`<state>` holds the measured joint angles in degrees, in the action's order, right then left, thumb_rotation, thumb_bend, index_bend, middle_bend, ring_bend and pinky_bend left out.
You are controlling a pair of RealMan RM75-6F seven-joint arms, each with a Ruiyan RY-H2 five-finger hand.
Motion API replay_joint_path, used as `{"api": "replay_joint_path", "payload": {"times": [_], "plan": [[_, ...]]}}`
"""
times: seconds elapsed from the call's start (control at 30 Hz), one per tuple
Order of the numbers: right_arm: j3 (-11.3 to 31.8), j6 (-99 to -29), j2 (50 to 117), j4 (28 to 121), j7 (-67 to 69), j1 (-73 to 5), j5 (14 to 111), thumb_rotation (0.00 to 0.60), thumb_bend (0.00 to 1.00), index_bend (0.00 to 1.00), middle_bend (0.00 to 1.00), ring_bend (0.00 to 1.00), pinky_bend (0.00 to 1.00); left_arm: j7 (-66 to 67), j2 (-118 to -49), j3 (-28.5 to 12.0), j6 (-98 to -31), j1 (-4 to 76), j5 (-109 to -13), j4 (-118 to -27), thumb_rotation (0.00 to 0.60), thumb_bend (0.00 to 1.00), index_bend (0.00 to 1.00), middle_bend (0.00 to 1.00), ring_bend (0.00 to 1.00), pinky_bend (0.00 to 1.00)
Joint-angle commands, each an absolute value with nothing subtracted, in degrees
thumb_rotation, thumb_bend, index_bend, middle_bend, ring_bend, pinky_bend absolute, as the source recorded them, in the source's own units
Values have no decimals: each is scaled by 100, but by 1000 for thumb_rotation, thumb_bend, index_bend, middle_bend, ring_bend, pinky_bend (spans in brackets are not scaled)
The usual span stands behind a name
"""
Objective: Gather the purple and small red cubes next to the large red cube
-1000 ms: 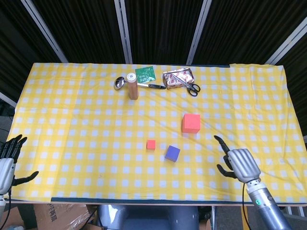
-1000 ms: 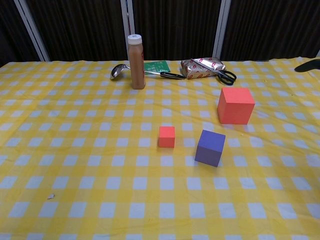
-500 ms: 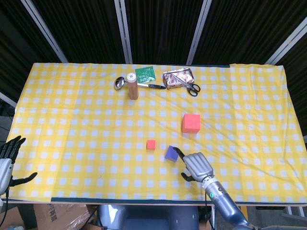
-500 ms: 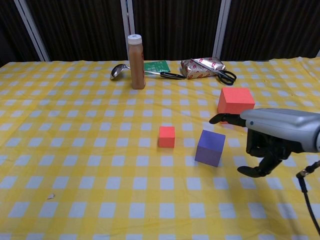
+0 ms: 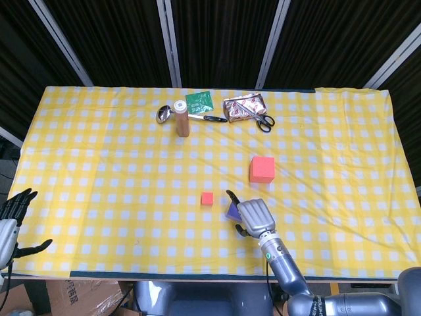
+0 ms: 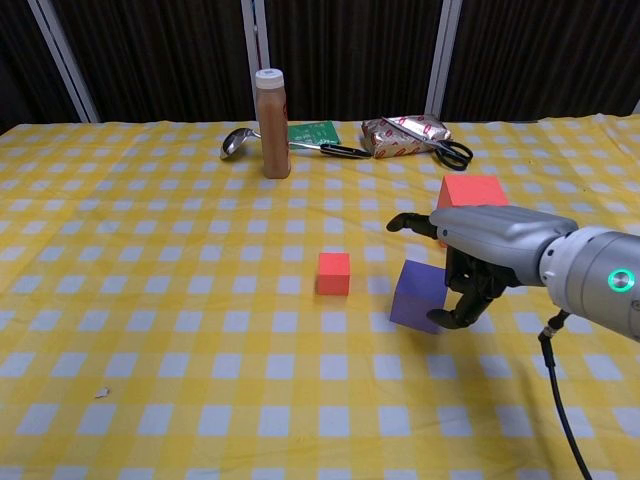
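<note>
The purple cube (image 6: 413, 296) lies near the table's front middle, and in the head view only its left part (image 5: 231, 210) shows. The small red cube (image 5: 207, 198) (image 6: 333, 273) sits just left of it. Behind and to the right stands the large red cube (image 5: 262, 169) (image 6: 470, 189), partly covered in the chest view. My right hand (image 5: 252, 216) (image 6: 483, 251) hovers at the purple cube's right side with its fingers spread. One finger reaches over the cube and the thumb is by its right edge; it grips nothing. My left hand (image 5: 10, 222) hangs open off the table's front left corner.
Along the far side stand a brown bottle (image 5: 182, 118) (image 6: 272, 123), a spoon (image 5: 164, 113), a green packet (image 5: 199, 101), a foil packet (image 5: 243, 106) and scissors (image 5: 261, 119). The yellow checked cloth (image 5: 99, 171) covers the table.
My right hand has swept left from the table's front right to the purple cube's right side. The cubes have not moved. The left hand has stayed in place.
</note>
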<state>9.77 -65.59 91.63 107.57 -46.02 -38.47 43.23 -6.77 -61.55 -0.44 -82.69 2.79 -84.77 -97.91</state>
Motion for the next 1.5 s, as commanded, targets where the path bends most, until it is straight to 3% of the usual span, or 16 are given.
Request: {"api": "replay_joint_path", "payload": {"times": [0.03, 0.2, 0.5, 0.67, 0.93, 1.5], "plan": [[986, -6592, 9237, 10688, -4688, -3946, 4098, 600, 396, 76, 1000, 1000, 951, -682, -6149, -41, -8258, 285, -8477, -9798, 600, 12, 0, 0, 0, 0], [1009, -6655, 9406, 10551, -4739, -4088, 3824, 600, 395, 100, 1000, 1000, 950, -688, -6140, -23, -8241, 296, -8507, -9812, 600, 12, 0, 0, 0, 0], [960, -6807, 9464, 10579, -4864, -4224, 3569, 600, 396, 232, 1000, 1000, 951, -727, -6131, -18, -8239, 298, -8509, -9810, 600, 12, 0, 0, 0, 0], [895, -6924, 9456, 10675, -4893, -4256, 3602, 600, 395, 228, 1000, 1000, 951, -724, -6130, -11, -8238, 300, -8517, -9813, 600, 12, 0, 0, 0, 0], [925, -7125, 9437, 10709, -4872, -4291, 3644, 600, 396, 124, 1000, 1000, 951, -720, -6134, -11, -8261, 293, -8521, -9814, 600, 12, 0, 0, 0, 0], [798, -7491, 9281, 11140, -5530, -4471, 2982, 600, 395, 226, 1000, 1000, 950, -723, -6131, -3, -8278, 289, -8534, -9833, 600, 12, 0, 0, 0, 0]]}}
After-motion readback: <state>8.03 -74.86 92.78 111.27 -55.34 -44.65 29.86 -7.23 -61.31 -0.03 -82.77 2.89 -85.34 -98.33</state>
